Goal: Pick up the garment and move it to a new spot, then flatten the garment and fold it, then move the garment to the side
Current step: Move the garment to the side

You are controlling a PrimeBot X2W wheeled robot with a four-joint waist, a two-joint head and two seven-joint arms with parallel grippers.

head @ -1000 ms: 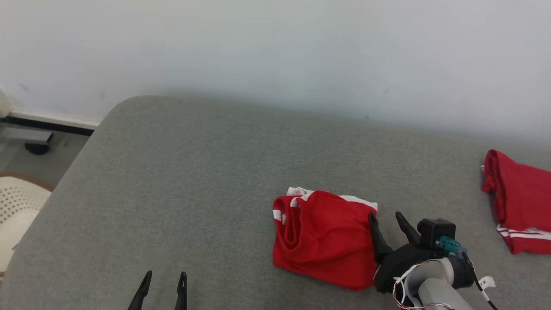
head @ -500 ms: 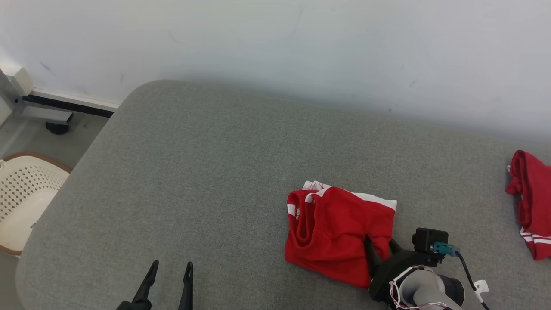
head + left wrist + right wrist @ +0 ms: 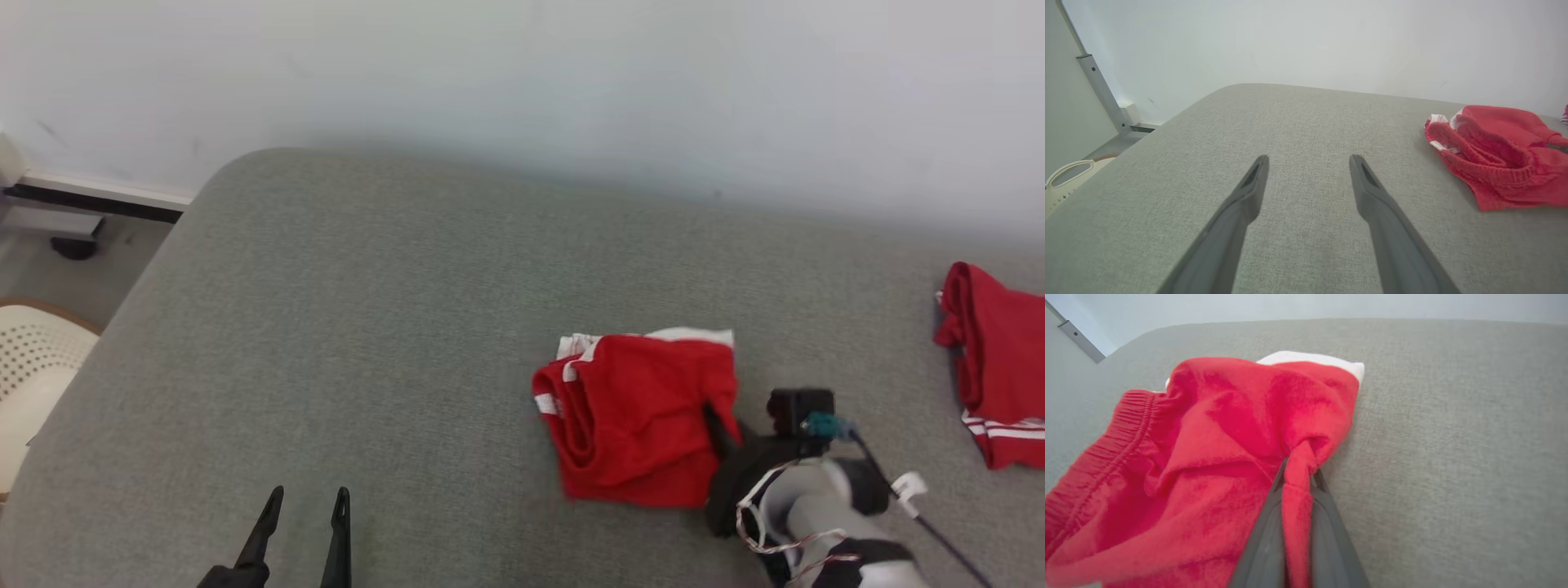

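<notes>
My right end effector (image 3: 1299, 470) pinches a fold at the garment's (image 3: 637, 408) right edge, plainest in the right wrist view. The nearly square bundle's waistband faces left. Left end effector (image 3: 309, 492) spread.

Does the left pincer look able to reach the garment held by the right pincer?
Probably yes: the left pincer is open, and only grey cushion lies between it and the garment.

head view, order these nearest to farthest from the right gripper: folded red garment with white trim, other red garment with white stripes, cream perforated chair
1. Folded red garment with white trim, pinched in the right gripper.
2. Other red garment with white stripes, right edge.
3. Cream perforated chair, far left edge.
</notes>
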